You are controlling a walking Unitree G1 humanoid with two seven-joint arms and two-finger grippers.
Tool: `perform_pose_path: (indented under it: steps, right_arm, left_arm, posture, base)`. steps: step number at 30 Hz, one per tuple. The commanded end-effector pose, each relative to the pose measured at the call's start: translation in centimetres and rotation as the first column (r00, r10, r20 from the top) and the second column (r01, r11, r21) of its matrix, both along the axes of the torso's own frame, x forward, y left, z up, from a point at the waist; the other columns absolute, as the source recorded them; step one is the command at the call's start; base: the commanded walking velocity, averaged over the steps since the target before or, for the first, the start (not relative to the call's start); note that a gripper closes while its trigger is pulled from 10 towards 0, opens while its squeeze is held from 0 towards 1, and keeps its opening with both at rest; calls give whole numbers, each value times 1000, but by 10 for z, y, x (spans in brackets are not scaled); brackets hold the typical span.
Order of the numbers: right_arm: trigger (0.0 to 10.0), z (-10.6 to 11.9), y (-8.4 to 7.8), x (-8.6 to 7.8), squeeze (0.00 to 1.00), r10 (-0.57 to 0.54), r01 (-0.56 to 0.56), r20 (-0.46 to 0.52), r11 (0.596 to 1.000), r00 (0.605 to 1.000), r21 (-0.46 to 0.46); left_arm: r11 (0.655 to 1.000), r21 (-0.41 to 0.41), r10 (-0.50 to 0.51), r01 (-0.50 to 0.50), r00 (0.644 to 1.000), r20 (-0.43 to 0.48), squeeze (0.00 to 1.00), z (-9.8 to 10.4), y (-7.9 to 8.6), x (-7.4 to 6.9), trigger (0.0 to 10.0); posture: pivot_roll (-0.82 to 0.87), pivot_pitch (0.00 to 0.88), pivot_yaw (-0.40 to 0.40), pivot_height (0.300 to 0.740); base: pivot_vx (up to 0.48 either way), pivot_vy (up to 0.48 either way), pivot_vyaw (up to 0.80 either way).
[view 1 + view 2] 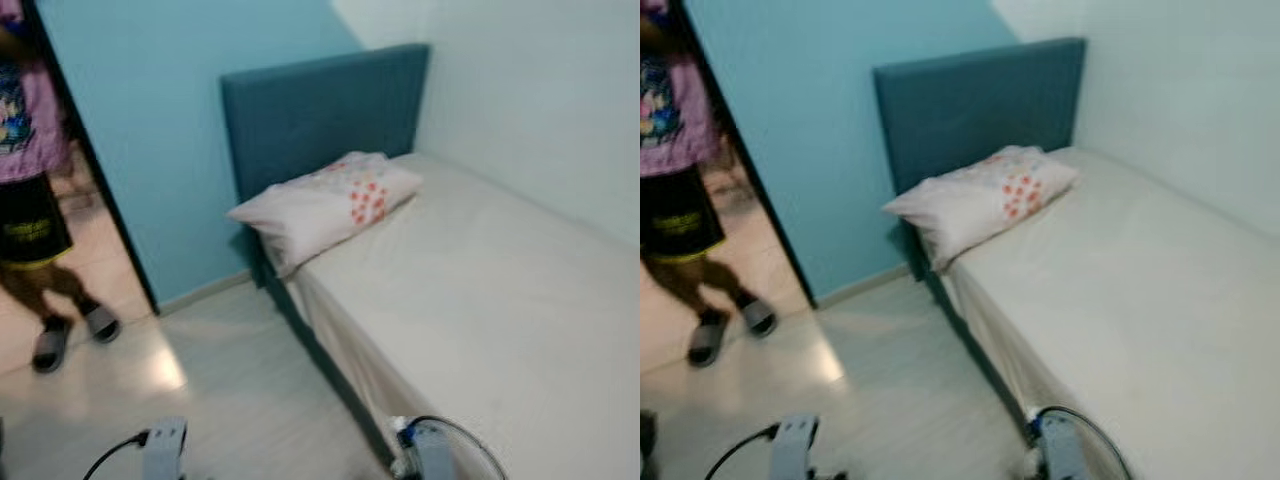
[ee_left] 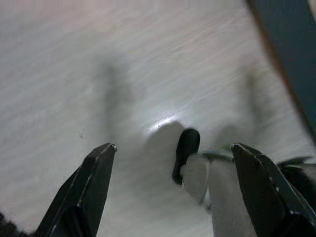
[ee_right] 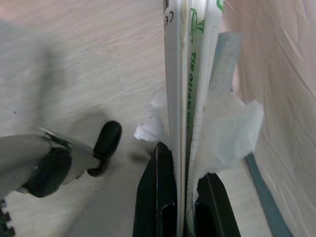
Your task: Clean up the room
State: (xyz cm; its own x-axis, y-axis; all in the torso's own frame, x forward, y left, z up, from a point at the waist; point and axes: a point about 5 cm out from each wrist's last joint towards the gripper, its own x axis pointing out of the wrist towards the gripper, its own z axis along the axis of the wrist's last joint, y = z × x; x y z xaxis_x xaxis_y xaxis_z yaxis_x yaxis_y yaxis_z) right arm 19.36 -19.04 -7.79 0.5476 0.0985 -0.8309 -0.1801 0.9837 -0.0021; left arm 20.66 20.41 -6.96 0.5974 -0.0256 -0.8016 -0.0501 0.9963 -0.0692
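Your right gripper [image 3: 183,182] is clamped on a flat white-and-green packet [image 3: 190,84], held edge-on. The two black fingers [image 3: 157,197] press either side of its lower end, with barely any gap beyond the packet's thickness. The packet runs straight out along the fingers. Crumpled white tissue [image 3: 227,131] sits against its far side; you can't tell whether the tissue is pinched too. The bed's hanging sheet [image 3: 276,74] is just beside it.

Your left gripper [image 2: 173,163] hangs over the pale wood floor [image 2: 98,59], fingers spread wide, nothing between them and nothing touched.

From the head camera, both wrists sit low in front: left wrist [image 1: 163,447] over the floor, right wrist [image 1: 432,452] at the bed's near edge.

The bed [image 1: 500,300] has a blue headboard [image 1: 320,105], and a spotted pillow [image 1: 330,205] lies at its head. A person [image 1: 35,180] in sandals stands in the doorway to your left.
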Motion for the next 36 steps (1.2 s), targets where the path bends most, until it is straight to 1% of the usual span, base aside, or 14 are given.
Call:
perform_pose_path:
  steps: [1, 2, 3, 4, 6, 7, 8, 12, 16, 20, 21, 27, 32, 36]
  right_arm:
    - [10000, 0, -5, -2, 0, 41, -41, -8, 998, 999, -39]
    - [10000, 1, -5, 0, 0, 99, -99, -7, 993, 995, -71]
    - [10000, 1, -5, 0, 0, 99, -99, -7, 993, 995, -71]
    - [10000, 2, -6, 2, 0, 159, -159, -4, 982, 987, -101]
    - [10000, 2, -6, 2, 0, 159, -159, -4, 982, 987, -101]
    - [10000, 3, -7, 3, 0, 198, -197, -1, 972, 980, -125]
    - [10000, 7, -12, 7, 0, 265, -261, 0, 950, 964, -171]
    - [10000, 10, -17, 12, 0, 296, -289, 7, 937, 955, -195]
    - [10000, 15, -17, 18, 0, 329, -317, 27, 925, 944, -209]
    - [10000, 18, -14, 24, 0, 376, -358, 39, 905, 926, -228]
    - [10000, 21, -10, 29, 0, 412, -389, 52, 889, 910, -243]
    - [10000, 25, -4, 37, 0, 449, -421, 69, 872, 891, -250]
    - [10000, 24, -2, 36, 0, 455, -428, 62, 870, 888, -244]
    - [10000, 18, 1, 28, 0, 438, -420, 38, 881, 898, -216]
  left_arm:
    - [1000, -8, -6, 6, 1000, -28, 0, -5, -3, -8, 10000]
    - [1000, -8, -7, 7, 1000, -30, 0, -5, -3, -8, 10000]
    - [1000, -8, -7, 7, 1000, -30, 0, -5, -3, -8, 10000]
    - [1000, -9, -8, 8, 999, -32, 0, -6, -3, -9, 10000]
    - [1000, -9, -8, 8, 999, -32, 0, -6, -3, -9, 10000]
    - [1000, -10, -10, 9, 999, -33, 0, -6, -3, -9, 10000]
    - [1000, -11, -11, 10, 999, -34, 0, -6, -3, -10, 10000]
    - [1000, -10, -13, 12, 999, -36, 0, -6, -4, -11, 10000]
    - [1000, -11, -15, 15, 999, -38, 0, -7, -4, -11, 10000]
    - [1000, -10, -18, 18, 999, -40, 0, -7, -4, -12, 10000]
    - [1000, -9, -21, 21, 999, -41, 0, -7, -5, -12, 10000]
    - [1000, -4, -24, 23, 999, -43, 0, -8, -5, -13, 10000]
    - [1000, -5, -23, 23, 999, -43, 0, -8, -6, -13, 10000]
    - [1000, -8, -21, 21, 999, -44, 0, -8, -7, -13, 10000]
  posture:
    - [81, 0, 11, 704]
    - [80, 0, 13, 704]
    - [80, 0, 13, 704]
    - [80, 0, 13, 704]
    - [80, 0, 13, 704]
    - [80, 0, 13, 704]
    - [82, 0, 8, 704]
    - [82, 0, 8, 704]
    - [82, 0, 8, 704]
    - [80, 0, 6, 704]
    - [79, 0, 5, 704]
    - [79, 0, 2, 704]
    - [83, 0, -3, 704]
    - [87, 0, -6, 704]
  base:
    - [292, 0, 719]
    - [292, 0, 719]
    - [292, 0, 719]
    - [300, 0, 719]
    - [300, 0, 719]
    - [304, 0, 719]
    - [296, 0, 719]
    - [295, 0, 719]
    - [293, 0, 719]
    - [292, 0, 719]
    - [289, 0, 719]
    - [276, 0, 719]
    - [256, 0, 719]
    - [247, 0, 719]
